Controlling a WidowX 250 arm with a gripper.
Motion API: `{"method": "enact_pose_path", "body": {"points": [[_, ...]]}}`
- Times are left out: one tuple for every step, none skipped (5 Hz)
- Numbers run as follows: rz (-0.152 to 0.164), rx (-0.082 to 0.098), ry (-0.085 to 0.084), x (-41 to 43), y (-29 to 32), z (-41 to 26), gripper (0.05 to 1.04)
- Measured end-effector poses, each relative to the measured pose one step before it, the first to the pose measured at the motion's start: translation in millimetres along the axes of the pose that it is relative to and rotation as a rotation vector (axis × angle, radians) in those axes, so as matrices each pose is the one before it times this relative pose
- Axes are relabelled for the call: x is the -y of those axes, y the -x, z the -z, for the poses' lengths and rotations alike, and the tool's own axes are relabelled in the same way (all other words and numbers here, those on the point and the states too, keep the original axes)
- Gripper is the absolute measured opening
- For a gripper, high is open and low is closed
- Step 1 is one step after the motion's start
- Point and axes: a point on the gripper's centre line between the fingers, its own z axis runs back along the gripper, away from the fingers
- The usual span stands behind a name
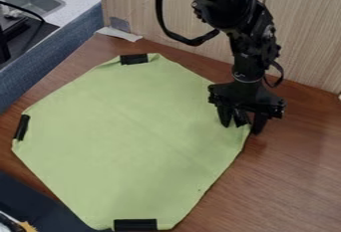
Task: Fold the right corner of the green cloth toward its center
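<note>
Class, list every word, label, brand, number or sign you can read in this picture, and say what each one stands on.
No text can be read here.
Robot arm: a small pale mark just above the gripper, too small to read.
Green cloth and its black strips: no lettering to be seen.
Wooden tabletop: none to be seen.

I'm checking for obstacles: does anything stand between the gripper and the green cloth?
Nothing visible does: in the picture, the gripper is at the right-hand corner of the green cloth. The black strips sit at its other corners.
</note>
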Motion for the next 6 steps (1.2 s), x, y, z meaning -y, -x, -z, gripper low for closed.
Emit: {"method": "enact_pose_path", "body": {"points": [[-0.0001,0.0006,-0.0016,-3.66,3.40,0.61,0.414],[0.0084,-0.0065,0.0002,-0.93,2.24,0.02,0.209],[0.0148,-0.0049,0.0236,3.83,2.24,-1.02,0.100],[0.0147,-0.0042,0.0270,3.19,3.12,-4.85,0.072],[-0.0025,0.0342,0.0296,-0.97,-4.53,-19.17,0.072],[0.0005,0.0432,0.0232,-9.71,-1.20,-26.27,0.070]]}}
